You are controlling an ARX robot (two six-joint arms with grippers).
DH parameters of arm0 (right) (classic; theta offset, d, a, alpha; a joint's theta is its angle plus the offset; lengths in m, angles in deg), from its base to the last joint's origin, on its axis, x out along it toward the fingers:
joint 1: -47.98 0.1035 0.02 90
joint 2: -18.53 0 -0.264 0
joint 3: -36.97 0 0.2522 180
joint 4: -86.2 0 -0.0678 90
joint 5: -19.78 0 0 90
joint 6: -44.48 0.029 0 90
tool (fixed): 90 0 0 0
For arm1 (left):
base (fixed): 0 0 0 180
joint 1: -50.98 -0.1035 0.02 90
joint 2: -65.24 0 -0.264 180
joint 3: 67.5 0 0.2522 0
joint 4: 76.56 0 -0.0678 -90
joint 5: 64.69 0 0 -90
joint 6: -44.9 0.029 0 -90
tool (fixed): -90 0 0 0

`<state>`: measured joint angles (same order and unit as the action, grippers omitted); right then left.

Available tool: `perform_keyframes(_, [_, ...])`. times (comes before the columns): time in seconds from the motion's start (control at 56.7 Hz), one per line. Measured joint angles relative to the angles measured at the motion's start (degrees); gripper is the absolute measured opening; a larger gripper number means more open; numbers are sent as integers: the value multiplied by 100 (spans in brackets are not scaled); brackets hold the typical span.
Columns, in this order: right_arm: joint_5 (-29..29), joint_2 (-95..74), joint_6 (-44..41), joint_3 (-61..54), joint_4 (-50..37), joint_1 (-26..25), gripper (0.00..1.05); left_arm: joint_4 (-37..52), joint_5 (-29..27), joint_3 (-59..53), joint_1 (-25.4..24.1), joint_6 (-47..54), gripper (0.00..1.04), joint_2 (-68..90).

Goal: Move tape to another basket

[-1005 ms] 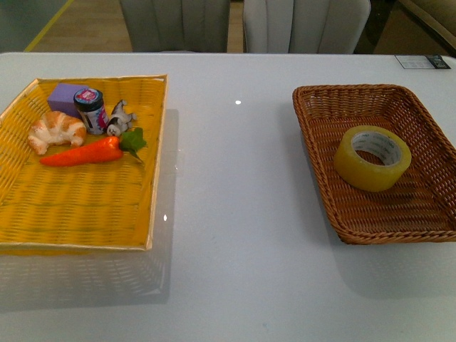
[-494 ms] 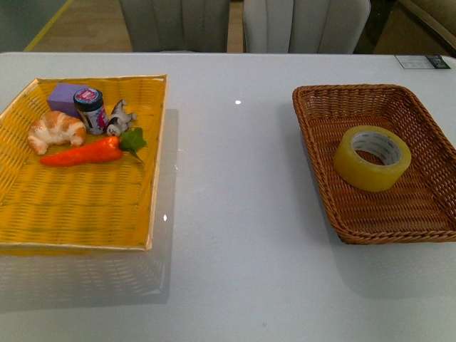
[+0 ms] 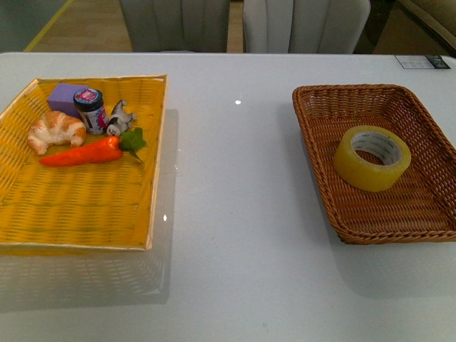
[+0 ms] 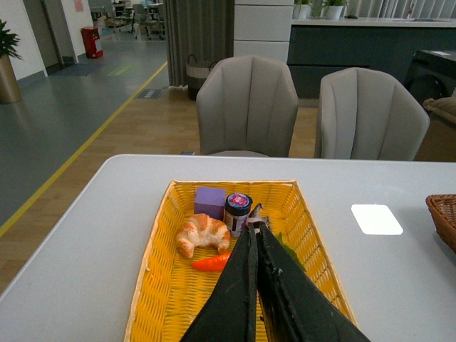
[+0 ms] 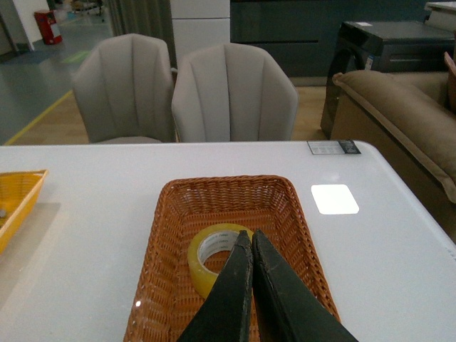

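Observation:
The tape (image 3: 372, 157), a translucent yellow roll with a white core, lies tilted in the dark brown wicker basket (image 3: 320, 142) at the right of the table. In the right wrist view the tape (image 5: 208, 256) sits in the basket (image 5: 171, 235) just beyond my right gripper (image 5: 246, 234), which is shut and empty above it. My left gripper (image 4: 252, 226) is shut and empty above the yellow-orange flat tray (image 4: 160, 285). Neither arm shows in the front view.
The yellow tray (image 3: 85, 214) at the left holds a croissant (image 3: 55, 130), a carrot (image 3: 84, 154), a purple block (image 3: 65, 97), a small jar (image 3: 90, 110) and a small figure (image 3: 121, 117). Two grey chairs (image 3: 242, 25) stand behind the white table (image 3: 235, 214).

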<state>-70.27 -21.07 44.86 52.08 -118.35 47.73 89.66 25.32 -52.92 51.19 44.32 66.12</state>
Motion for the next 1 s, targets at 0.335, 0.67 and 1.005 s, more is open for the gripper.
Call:
perform_keyframes(0.335, [2, 1338, -2, -4, 1237, 2, 2, 0, 0, 0, 0, 0, 2, -2])
perform_keyframes(0.67, [2, 2286, -2, -7, 2149, 4, 2, 0, 0, 0, 0, 0, 2, -2])
perform_keyframes(1.005, [2, 2865, -2, -7, 2732, 4, 2, 0, 0, 0, 0, 0, 2, -2])
